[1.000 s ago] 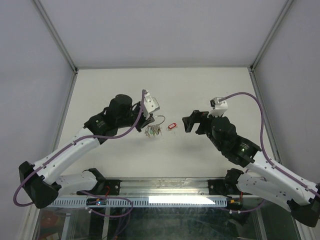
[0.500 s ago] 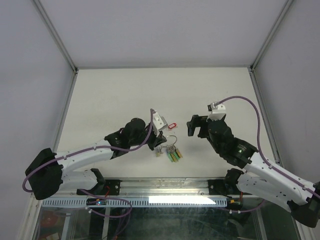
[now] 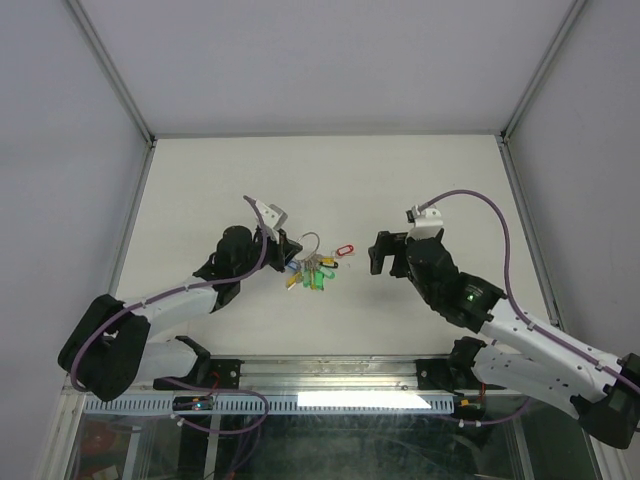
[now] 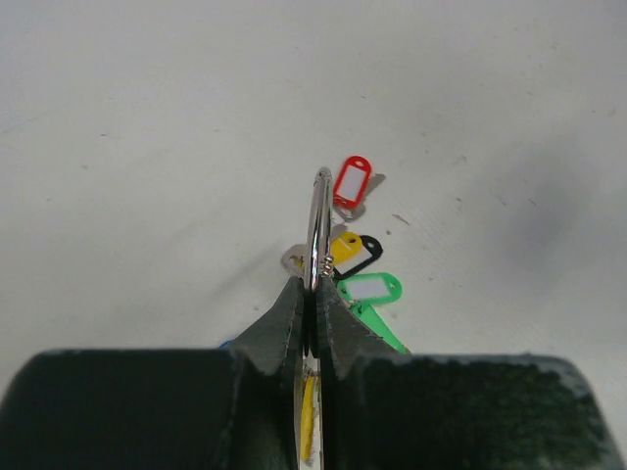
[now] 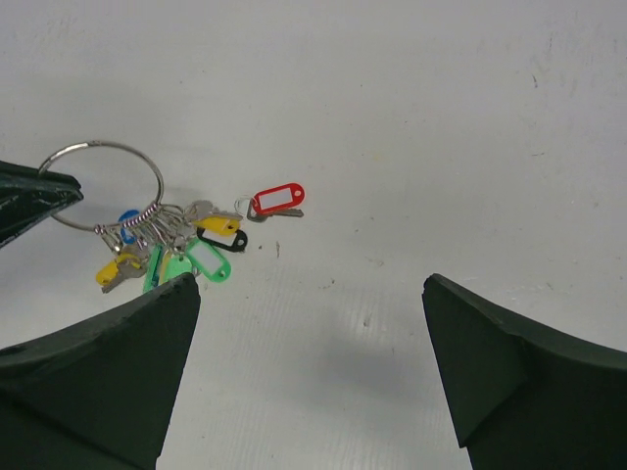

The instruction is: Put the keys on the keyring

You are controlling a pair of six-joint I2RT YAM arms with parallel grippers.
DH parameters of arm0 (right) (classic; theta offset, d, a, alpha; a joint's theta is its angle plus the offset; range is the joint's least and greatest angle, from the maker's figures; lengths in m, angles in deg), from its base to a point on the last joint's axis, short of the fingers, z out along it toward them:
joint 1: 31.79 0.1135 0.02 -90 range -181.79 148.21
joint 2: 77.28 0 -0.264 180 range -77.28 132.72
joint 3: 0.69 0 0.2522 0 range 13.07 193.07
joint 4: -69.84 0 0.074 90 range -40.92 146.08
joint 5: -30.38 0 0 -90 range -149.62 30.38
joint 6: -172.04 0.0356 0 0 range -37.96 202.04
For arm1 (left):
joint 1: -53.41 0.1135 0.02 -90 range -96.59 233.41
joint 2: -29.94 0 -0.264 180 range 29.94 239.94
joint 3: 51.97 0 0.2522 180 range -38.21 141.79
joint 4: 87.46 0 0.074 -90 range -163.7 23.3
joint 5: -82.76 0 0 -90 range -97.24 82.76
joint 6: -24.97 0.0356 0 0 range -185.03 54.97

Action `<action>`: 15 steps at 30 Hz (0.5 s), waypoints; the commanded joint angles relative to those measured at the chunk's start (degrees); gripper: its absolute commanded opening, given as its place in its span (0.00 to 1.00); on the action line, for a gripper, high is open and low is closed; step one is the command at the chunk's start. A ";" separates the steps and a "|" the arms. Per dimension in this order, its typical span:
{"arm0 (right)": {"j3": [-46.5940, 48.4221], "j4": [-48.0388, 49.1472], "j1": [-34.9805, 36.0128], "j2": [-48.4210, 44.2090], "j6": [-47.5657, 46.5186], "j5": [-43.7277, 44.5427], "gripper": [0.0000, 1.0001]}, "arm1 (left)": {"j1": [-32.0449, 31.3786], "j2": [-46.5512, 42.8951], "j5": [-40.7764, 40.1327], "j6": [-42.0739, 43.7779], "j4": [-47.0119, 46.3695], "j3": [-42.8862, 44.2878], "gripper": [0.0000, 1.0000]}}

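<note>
Clamped edge-on in left gripper, swung back beside loose red key: keyring, strung keys trailing on bench. Wide open, empty: right gripper. Apparently last key left to thread.

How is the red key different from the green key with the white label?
The red key lies alone on the table, off the keyring. The green key sits in the bunch threaded on it. The left gripper pinches that keyring, so the green key is held through it, while nothing holds the red key. Their tags differ in colour. Both tags have a white label window.
</note>
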 commanded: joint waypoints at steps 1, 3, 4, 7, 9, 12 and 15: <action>0.00 3.01 -0.10 0.88 2.52 -0.52 0.99 | 4.85 2.02 1.55 -3.75 -10.33 -0.55 0.00; -0.01 2.90 -0.10 1.48 3.75 0.01 0.99 | 6.95 3.37 1.38 -4.57 -11.50 -0.53 0.00; 0.30 2.57 -0.09 1.96 4.44 0.06 0.99 | 8.06 4.41 1.33 -4.99 -12.31 -0.54 0.00; 1.51 1.72 -0.09 3.15 5.13 -1.10 0.99 | 11.44 7.03 1.42 -6.85 -14.74 -0.45 0.00; 1.50 2.69 -0.09 3.35 3.39 -3.08 0.99 | 13.41 9.16 1.50 -8.05 -16.25 0.07 0.06; 0.78 4.15 -0.09 3.00 1.03 -5.97 0.99 | 15.80 11.07 1.27 -9.29 -16.81 1.50 0.21; 2.16 1.20 -0.09 3.28 0.29 -6.78 0.99 | 17.36 12.13 0.41 -9.93 -16.12 2.56 0.33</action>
